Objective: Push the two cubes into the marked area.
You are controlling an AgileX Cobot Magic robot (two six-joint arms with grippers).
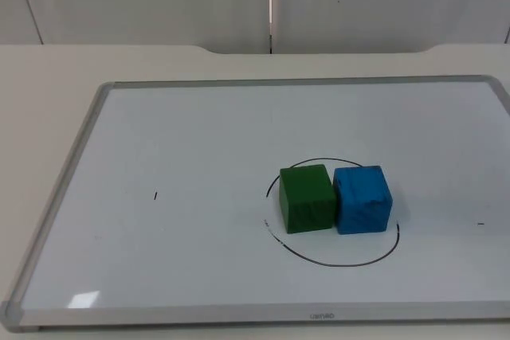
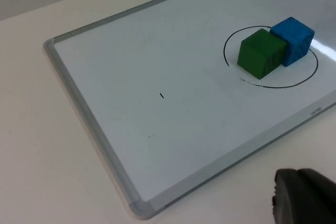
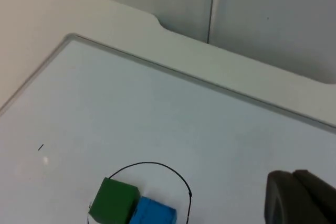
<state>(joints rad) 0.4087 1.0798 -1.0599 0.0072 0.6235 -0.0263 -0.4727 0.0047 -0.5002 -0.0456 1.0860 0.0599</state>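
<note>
Green cube (image 1: 307,198) and blue cube (image 1: 362,199) touching, inside drawn circle (image 1: 335,262) on whiteboard (image 1: 183,149). Any return sweep you make risks knocking them out. Left gripper (image 2: 304,198), right gripper (image 3: 299,195) off to sides; both shut.

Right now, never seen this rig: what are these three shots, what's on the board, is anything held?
It is a two-armed robot at a white table. One picture comes from a fixed camera above; the other two come from cameras on each arm's wrist. On the table lies a whiteboard with a hand-drawn black circle. A green cube and a blue cube sit side by side, touching, inside that circle. Nothing is held. The left pincer hangs off the board's near edge; the right pincer hangs above the board, away from the cubes.
</note>
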